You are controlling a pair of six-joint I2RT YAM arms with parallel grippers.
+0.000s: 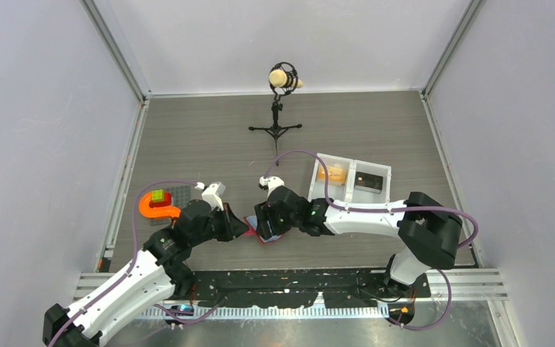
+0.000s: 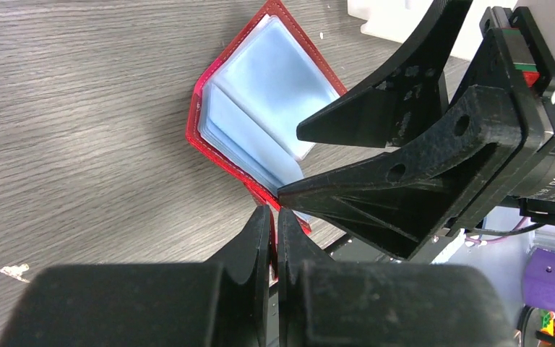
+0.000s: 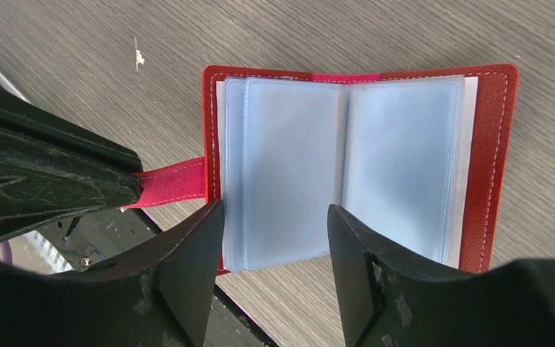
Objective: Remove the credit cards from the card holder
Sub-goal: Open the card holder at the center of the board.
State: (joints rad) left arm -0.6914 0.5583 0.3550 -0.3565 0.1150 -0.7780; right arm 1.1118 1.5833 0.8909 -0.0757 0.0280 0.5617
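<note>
Right wrist view, and the card holder [image 3: 347, 166] hung open above the table [image 3: 79, 43], filling the middle of the frame, its spine running top to bottom, straight away from the claw. The right gripper [image 3: 274, 213] stood spread, fingers straddling the lower edge of the left-hand pocket leaf, gripping nothing. The left gripper [image 2: 274, 217] came in from the left edge, pressed together on the red strap [image 3: 177, 182], holding up the holder. So the right arm was the nearer one to the pockets, which sat dead ahead of it. Whether any credit cards remained inside was hard to say; the pale sleeves looked blank. In the top view, right of centre, a dark card [image 1: 368, 181] lay in the white tray [image 1: 350, 160].
</note>
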